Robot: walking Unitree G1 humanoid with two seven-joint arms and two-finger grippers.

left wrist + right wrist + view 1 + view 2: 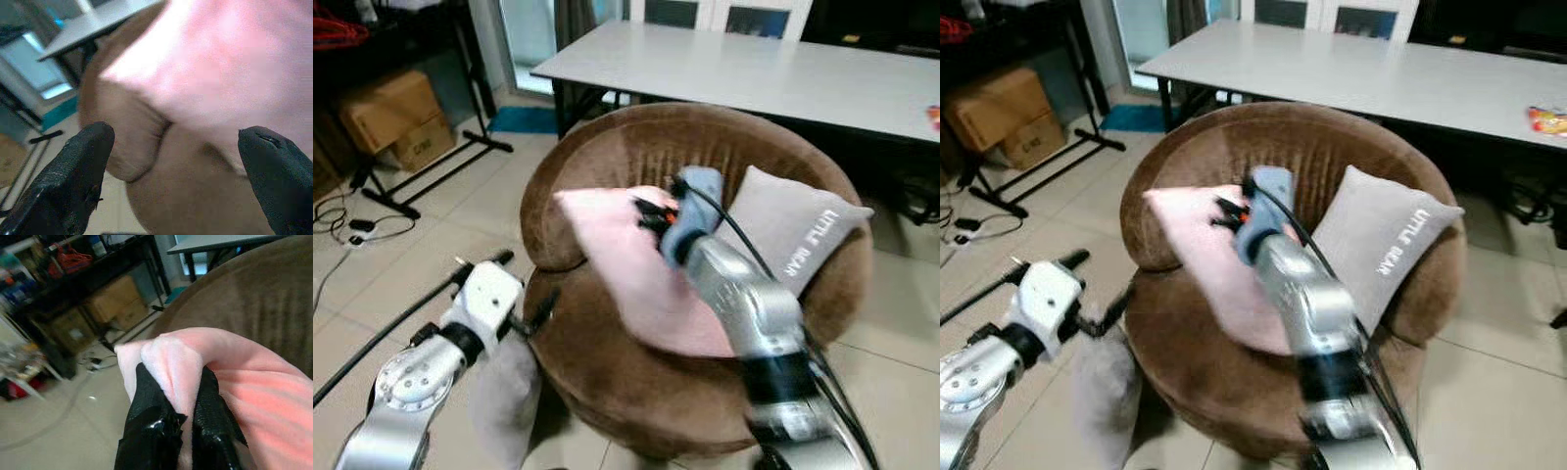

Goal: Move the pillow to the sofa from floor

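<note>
Pinching pink pillow (234, 382) on sofa (607, 372): outstretched right claw (183, 396).

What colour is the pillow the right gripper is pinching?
Pink pillow; clearest in the right wrist view.

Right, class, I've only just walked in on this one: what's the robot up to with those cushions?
The right gripper is shut on a fold of the pink pillow, which lies across the seat of the round brown sofa, beside a grey pillow leaning on the backrest. The left gripper is open, beside the sofa's front edge. Another grey pillow is on the floor against the sofa, below the left arm.
</note>
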